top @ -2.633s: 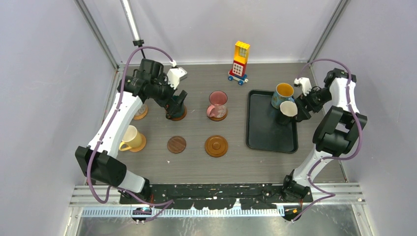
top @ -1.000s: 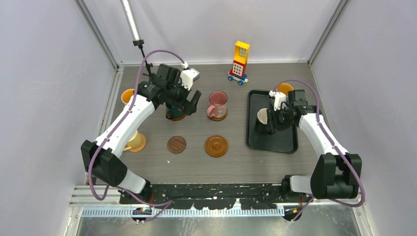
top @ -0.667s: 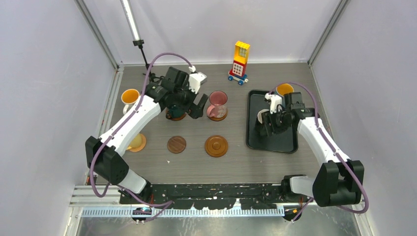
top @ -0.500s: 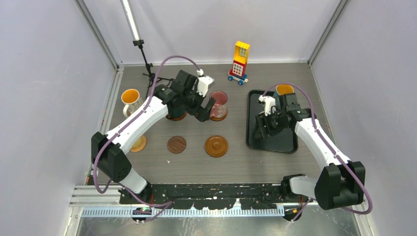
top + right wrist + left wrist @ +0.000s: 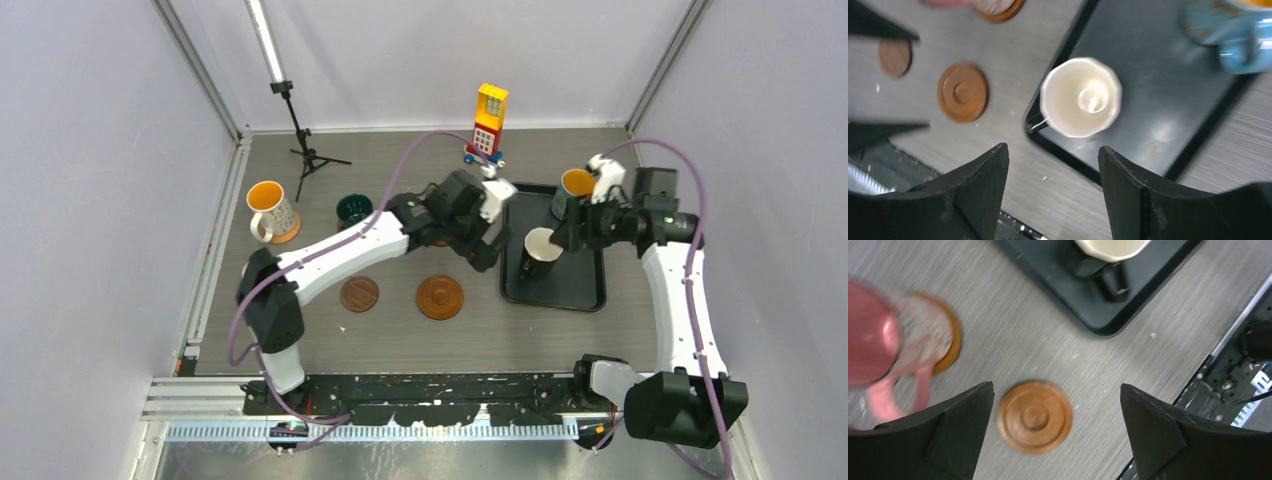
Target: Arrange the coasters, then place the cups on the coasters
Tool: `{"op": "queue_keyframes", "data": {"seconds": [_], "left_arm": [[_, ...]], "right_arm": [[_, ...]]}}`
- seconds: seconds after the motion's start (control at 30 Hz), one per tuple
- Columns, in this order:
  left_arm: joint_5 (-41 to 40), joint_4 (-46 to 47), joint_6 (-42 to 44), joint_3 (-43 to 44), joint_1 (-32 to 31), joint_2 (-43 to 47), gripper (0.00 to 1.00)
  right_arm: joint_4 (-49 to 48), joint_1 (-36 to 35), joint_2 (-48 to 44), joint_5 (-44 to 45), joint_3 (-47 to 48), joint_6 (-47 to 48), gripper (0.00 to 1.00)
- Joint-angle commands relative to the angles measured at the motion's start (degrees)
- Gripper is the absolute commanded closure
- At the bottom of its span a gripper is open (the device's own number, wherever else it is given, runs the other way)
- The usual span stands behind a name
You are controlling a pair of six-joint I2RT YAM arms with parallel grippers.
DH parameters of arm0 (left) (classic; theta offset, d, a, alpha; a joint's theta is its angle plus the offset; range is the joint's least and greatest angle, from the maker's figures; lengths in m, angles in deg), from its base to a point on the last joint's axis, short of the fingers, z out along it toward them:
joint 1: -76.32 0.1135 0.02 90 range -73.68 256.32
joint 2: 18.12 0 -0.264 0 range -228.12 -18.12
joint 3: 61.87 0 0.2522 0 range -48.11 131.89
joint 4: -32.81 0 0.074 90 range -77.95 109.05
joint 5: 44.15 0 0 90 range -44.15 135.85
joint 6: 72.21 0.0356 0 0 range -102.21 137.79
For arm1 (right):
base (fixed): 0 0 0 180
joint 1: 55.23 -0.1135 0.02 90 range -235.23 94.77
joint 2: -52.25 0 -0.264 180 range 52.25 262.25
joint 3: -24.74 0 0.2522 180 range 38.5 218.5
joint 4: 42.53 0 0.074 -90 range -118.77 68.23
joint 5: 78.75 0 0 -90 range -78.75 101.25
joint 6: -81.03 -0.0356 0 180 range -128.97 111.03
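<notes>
Across grey wood-grain tabletop, listing left to right: white mug (image 5: 266, 208) seated on far-left coaster (image 5: 289, 234); dark green mug (image 5: 353, 209); pink mug (image 5: 870, 340) seated on orange coaster (image 5: 950, 346); dark coaster (image 5: 359, 294) and ringed coaster (image 5: 440, 297) lying bare. Logging left gripper (image 5: 1055, 387), newly swung rightward to black tray (image 5: 560, 285) edge, fingers (image 5: 948, 440) spread wide, carrying nothing. Logging cream mug (image 5: 541, 250) standing upright at tray's left side, blue mug (image 5: 576, 186) behind; right gripper (image 5: 1053, 149) backing clear, jaws apart. Judging handover proceeding: cream mug awaiting transfer onto ringed coaster. Finding no legible writing or brands.

Cream cup (image 5: 541, 250) upright, seemingly on tray (image 5: 578, 287)
</notes>
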Motion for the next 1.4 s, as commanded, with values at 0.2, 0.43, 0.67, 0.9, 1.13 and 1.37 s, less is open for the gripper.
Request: {"op": "queue_keyframes", "data": {"seconds": [0.2,0.43,0.67,0.9,1.13,1.37], "left_arm": [[-9.57,-1.13,-0.47,20.36,-9.83,-18.36,0.02],[-12.24,-0.14,-0.93,26.57,-10.90,-25.90,0.13],[-13.18,0.07,-0.15,31.25,-11.10,-31.96,0.31],[-13.29,-0.63,0.65,33.37,-11.03,-34.63,0.50],[-13.04,-0.39,0.92,34.46,-11.06,-34.89,0.79],[-12.80,2.87,3.49,32.02,-10.71,-27.47,1.00]], "right_arm": [[2.05,17.60,8.33,-1.25,13.62,-3.11,0.28],[1.96,20.63,9.67,0.33,14.77,-3.54,0.27],[3.41,22.42,7.23,0.30,12.82,-1.63,0.27],[4.40,24.04,5.89,0.43,12.25,0.15,0.27],[5.65,24.86,5.62,0.25,12.44,1.70,0.27],[5.32,24.91,7.56,-1.11,13.18,1.50,0.27]]}}
